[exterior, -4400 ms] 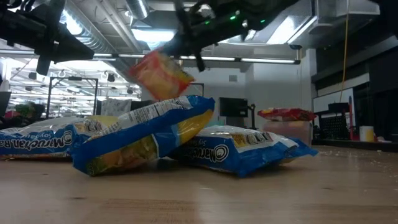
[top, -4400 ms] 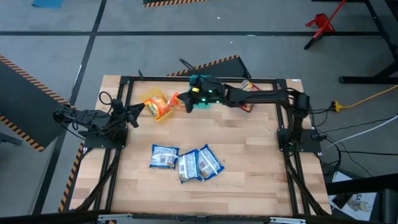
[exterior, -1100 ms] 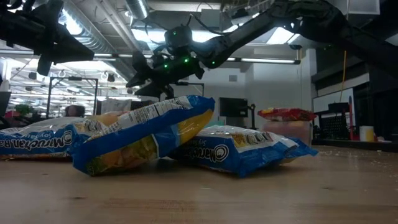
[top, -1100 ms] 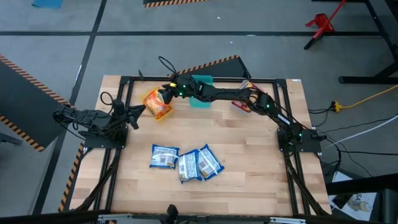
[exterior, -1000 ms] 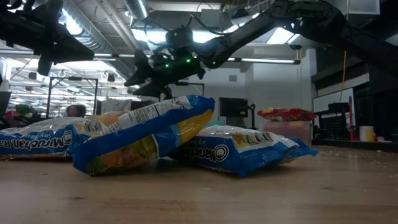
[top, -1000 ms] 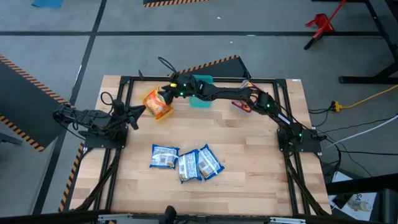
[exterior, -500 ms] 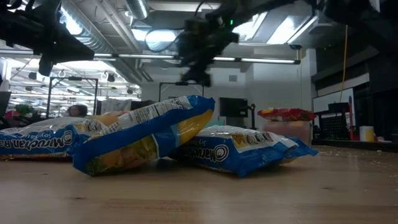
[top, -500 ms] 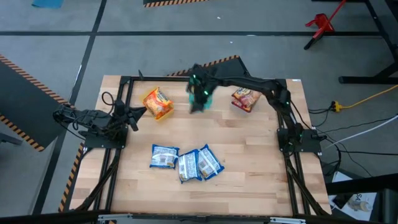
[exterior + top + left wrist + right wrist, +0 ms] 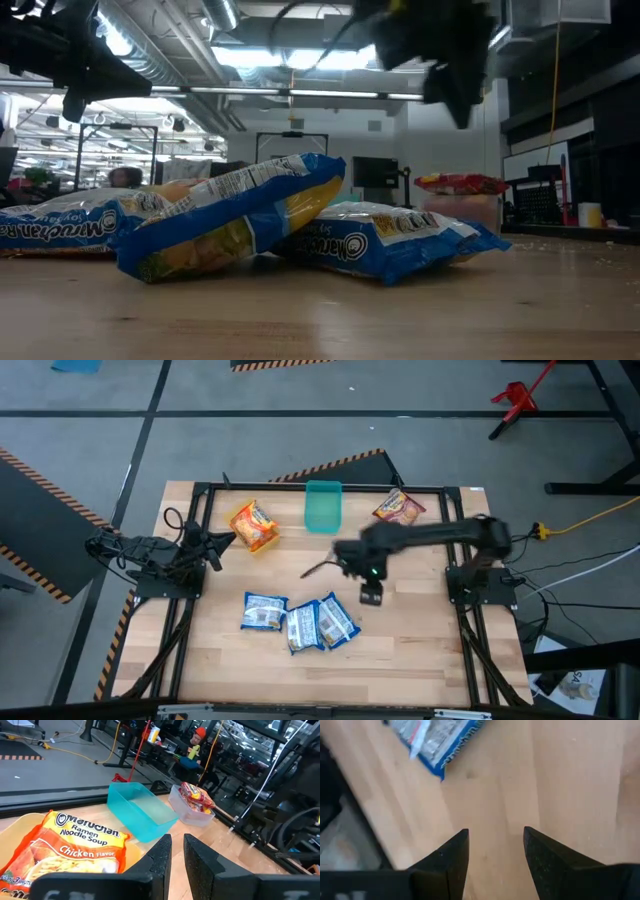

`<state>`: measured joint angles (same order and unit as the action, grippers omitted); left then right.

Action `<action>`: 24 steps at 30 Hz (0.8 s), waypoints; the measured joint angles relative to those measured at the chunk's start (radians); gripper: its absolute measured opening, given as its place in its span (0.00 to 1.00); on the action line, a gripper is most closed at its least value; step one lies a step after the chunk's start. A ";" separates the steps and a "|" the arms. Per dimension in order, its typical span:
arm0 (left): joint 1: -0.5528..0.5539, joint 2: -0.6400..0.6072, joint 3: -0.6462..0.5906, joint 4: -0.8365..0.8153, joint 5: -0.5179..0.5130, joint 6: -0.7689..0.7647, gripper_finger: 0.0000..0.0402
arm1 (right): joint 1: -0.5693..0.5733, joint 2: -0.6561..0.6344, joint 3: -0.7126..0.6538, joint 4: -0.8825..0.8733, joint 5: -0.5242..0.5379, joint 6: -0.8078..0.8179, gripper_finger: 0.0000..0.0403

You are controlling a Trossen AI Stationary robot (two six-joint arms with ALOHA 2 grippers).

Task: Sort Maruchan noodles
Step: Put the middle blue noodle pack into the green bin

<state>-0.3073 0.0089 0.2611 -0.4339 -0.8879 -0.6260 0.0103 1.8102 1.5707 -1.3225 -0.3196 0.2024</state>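
L arm sat parked at the desk's (image 9: 400, 650) left edge, its left gripper (image 9: 226, 540) pointing toward the orange packet (image 9: 253, 525). In the L wrist view the fingers (image 9: 159, 857) stood almost together w/ only a thin gap and nothing between them.

Just right of that gripper, the orange packet lay in a yellow bin (image 9: 12, 827) at the back left; its label read Maruchan Ramen Noodle Soup, Chicken Flavor. Next along the back edge came the teal bin (image 9: 322, 506), w/ no packet visible in it. Further right, the red packet (image 9: 398, 509) rested in a clear bin (image 9: 192, 815).

Nearer the front, three blue-and-white packets (image 9: 298, 622) lay in a loose cluster on bare wood, left of centre. The low view showed one of them propped tilted across its neighbour.

The right gripper (image 9: 371, 594) hung above the desk just right of and slightly behind the blue cluster, arm reaching in from the R side, blurred. In the R wrist view its fingers (image 9: 447, 860) were parted w/ bare wood showing between them, holding nothing; a corner of one blue packet showed beyond them, apart from the tips.
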 joint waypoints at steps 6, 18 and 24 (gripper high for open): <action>0.000 0.000 0.000 0.000 -0.002 -0.011 0.11 | 0.130 -0.258 -0.418 0.606 0.214 0.406 0.43; 0.000 0.000 0.000 0.046 -0.076 0.002 0.11 | 0.166 -0.195 -0.717 1.452 0.496 0.546 0.41; 0.000 0.000 0.000 0.046 -0.098 0.008 0.11 | 0.167 -0.119 -0.716 1.574 0.500 0.559 0.39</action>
<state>-0.3071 0.0086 0.2613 -0.3882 -0.9859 -0.6178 0.1776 1.6910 0.8547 0.2518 0.1802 0.7614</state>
